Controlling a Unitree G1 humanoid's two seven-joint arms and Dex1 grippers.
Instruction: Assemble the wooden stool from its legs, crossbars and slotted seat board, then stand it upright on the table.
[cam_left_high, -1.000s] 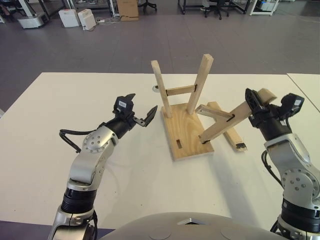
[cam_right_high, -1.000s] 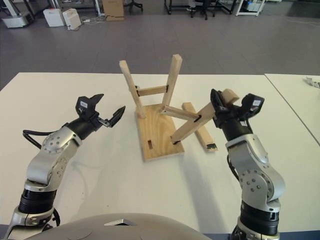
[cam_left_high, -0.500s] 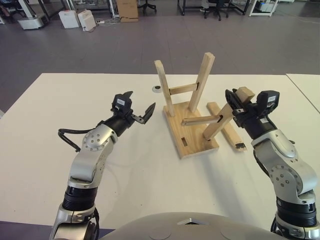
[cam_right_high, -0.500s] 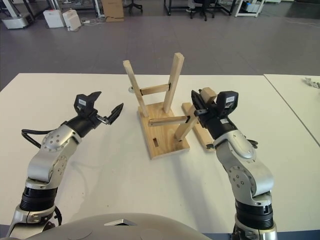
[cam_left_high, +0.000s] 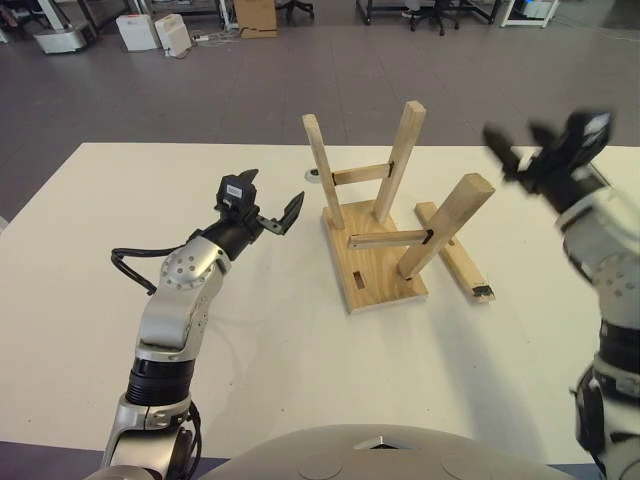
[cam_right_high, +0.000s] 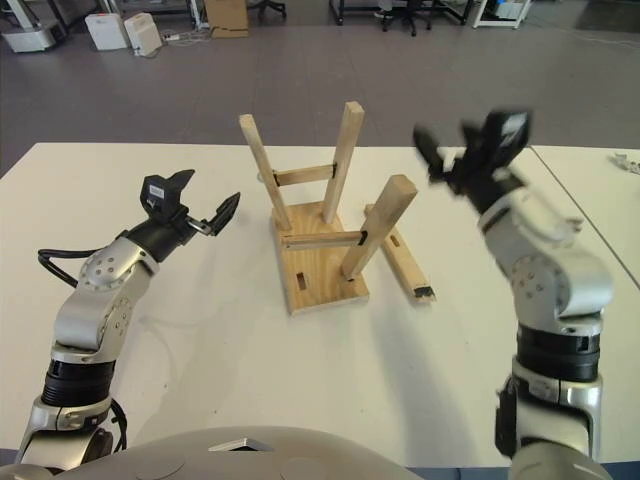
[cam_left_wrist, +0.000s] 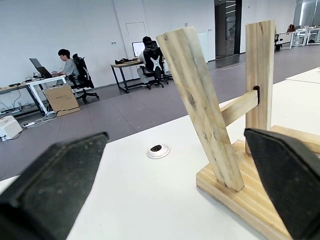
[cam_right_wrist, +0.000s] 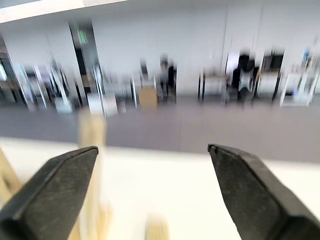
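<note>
Because the third leg (cam_left_high: 445, 225) leans unheld on the seat board (cam_left_high: 375, 262), in the middle of the table (cam_left_high: 150, 200), we fear from the left eye view that it may tip out. In the left wrist view, the left gripper (cam_left_wrist: 175, 135) gapes wide beside the board's two pale crossbar-joined legs (cam_left_wrist: 200, 100). In the right wrist view, the right gripper (cam_right_wrist: 152, 150) is spread wide, raised right of the board.

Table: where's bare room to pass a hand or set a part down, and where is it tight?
Free: the wide near strip of table in front of the seat board, and the left stretch beyond the left gripper. Tight: right of the board, where the loose leg lies close alongside it, and between the three standing legs.
</note>
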